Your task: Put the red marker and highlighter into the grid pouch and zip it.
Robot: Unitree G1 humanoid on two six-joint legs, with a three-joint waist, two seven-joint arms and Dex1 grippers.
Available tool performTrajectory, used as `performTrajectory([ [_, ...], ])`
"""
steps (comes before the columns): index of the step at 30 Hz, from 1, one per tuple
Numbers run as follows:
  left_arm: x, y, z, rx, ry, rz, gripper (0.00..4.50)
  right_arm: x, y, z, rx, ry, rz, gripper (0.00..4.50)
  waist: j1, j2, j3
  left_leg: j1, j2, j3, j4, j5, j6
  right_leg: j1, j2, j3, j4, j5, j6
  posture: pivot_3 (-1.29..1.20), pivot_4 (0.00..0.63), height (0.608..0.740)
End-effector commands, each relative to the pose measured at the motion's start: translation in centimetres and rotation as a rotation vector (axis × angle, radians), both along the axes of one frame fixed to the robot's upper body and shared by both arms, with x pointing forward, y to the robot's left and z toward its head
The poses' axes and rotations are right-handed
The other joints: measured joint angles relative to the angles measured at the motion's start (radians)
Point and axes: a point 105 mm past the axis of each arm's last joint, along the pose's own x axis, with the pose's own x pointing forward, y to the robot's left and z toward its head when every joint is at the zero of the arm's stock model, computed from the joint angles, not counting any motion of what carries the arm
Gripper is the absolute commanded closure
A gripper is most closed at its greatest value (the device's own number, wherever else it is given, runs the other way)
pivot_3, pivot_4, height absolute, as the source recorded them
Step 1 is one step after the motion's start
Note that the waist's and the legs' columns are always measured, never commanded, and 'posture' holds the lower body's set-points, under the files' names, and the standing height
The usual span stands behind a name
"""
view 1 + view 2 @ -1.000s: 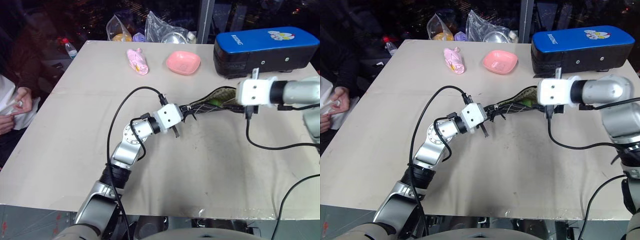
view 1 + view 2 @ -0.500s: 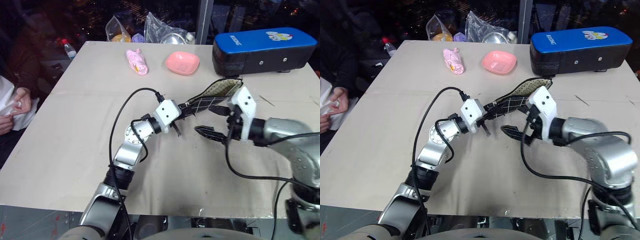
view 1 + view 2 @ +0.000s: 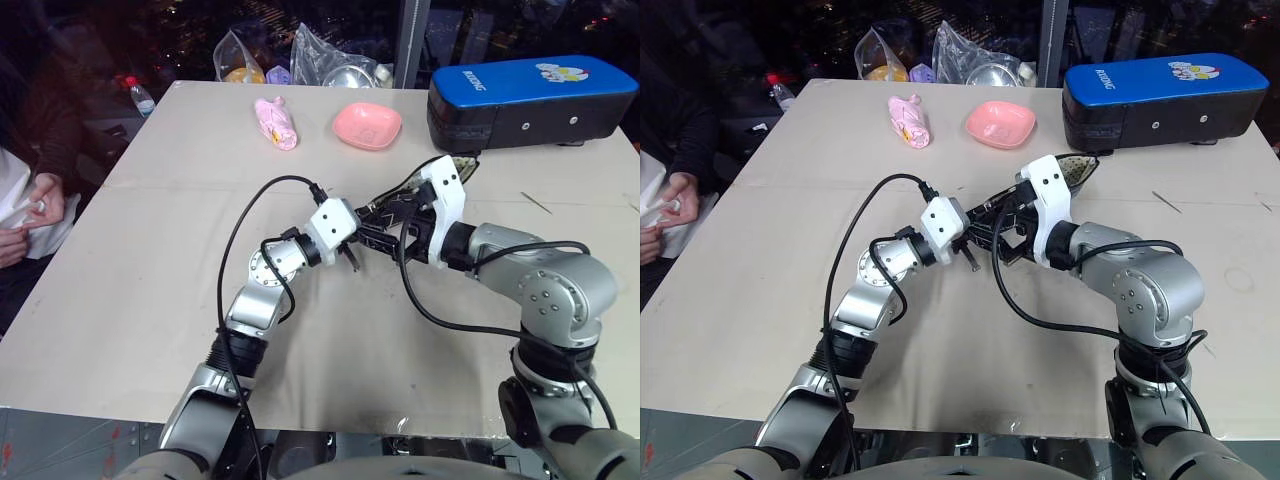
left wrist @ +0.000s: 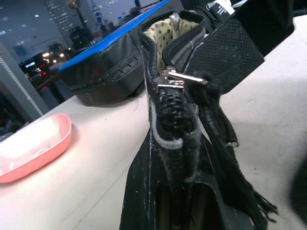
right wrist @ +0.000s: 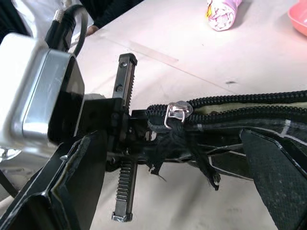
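Note:
The grid pouch (image 3: 398, 207) hangs above the table, black with white lines. Its tan dotted lining (image 4: 165, 28) shows at the open far end. My left gripper (image 3: 362, 228) is shut on the pouch's near end, just behind the silver zipper pull (image 5: 176, 114). My right gripper (image 3: 385, 236) is open. Both of its fingers (image 5: 72, 191) stand on my side of the pouch, close to the pull and right next to the left gripper. The red marker and the highlighter are out of view.
A blue-topped black case (image 3: 530, 95) stands at the back right. A pink dish (image 3: 367, 125) and a pink wrapped item (image 3: 275, 122) lie behind the pouch. Plastic bags (image 3: 330, 60) sit at the far edge. A person's hands (image 3: 25, 215) are at the left.
My right arm swung from the pouch's far open end down and left, rolling its wrist. It is now beside the pouch near the zipper pull. The left gripper kept its hold in place.

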Motion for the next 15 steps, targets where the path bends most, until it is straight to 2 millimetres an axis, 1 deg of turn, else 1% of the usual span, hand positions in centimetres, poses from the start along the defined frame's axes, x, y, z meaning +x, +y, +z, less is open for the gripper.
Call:
performTrajectory([
  [1,0.0,-0.2,1.3,-0.020,-0.059,0.000,4.50,0.2,-0.2,0.9,0.026,-0.023,-0.027,1.79,-0.001,0.000,0.000,0.000,0.000,0.000,0.000,0.000,0.000,0.000,0.000,0.000,0.000,0.000,0.000,0.00,0.150,0.740],
  [2,0.0,-0.2,1.3,-0.022,-0.059,0.002,4.50,0.3,-0.3,0.8,0.027,-0.019,-0.036,2.17,-0.001,0.000,0.000,0.000,0.000,0.000,0.000,0.000,0.000,0.000,0.000,0.000,0.000,0.000,0.000,0.00,0.150,0.740],
  [3,0.0,-0.2,1.3,-0.022,-0.059,0.004,4.50,0.4,-0.4,0.8,0.022,-0.020,-0.043,2.37,-0.001,0.000,0.000,0.000,0.000,0.000,0.000,0.000,0.000,0.000,0.000,0.000,0.000,0.000,0.000,0.00,0.150,0.740],
  [4,0.0,-0.2,1.2,-0.022,-0.059,0.005,4.50,0.4,-0.5,0.9,0.019,-0.021,-0.047,2.76,-0.001,0.000,0.000,0.000,0.000,0.000,0.000,0.000,0.000,0.000,0.000,0.000,0.000,0.000,0.000,0.00,0.150,0.740],
  [5,0.0,-0.2,1.2,-0.022,-0.059,0.007,4.50,0.4,-0.5,1.1,0.034,-0.017,-0.054,3.30,-0.001,0.000,0.000,0.000,0.000,0.000,0.000,0.000,0.000,0.000,0.000,0.000,0.000,0.000,0.000,0.00,0.150,0.740],
  [6,0.0,-0.2,1.2,-0.023,-0.058,0.008,4.50,0.4,-0.5,1.3,0.048,-0.014,-0.061,3.45,-0.002,0.000,0.000,0.000,0.000,0.000,0.000,0.000,0.000,0.000,0.000,0.000,0.000,0.000,0.000,0.00,0.150,0.740],
  [8,0.0,-0.2,1.1,-0.022,-0.058,0.010,4.50,0.6,-0.7,1.5,0.065,-0.007,-0.085,4.43,-0.003,0.000,0.000,0.000,0.000,0.000,0.000,0.000,0.000,0.000,-0.001,0.000,0.000,0.000,0.000,0.00,0.150,0.740],
  [15,0.1,0.0,0.9,-0.022,-0.059,0.024,4.50,1.2,-2.1,1.9,0.090,0.014,-0.193,4.47,-0.010,0.000,0.000,0.000,0.000,0.000,-0.001,0.000,0.000,0.000,-0.001,0.000,0.000,0.000,0.000,0.00,0.150,0.740],
])
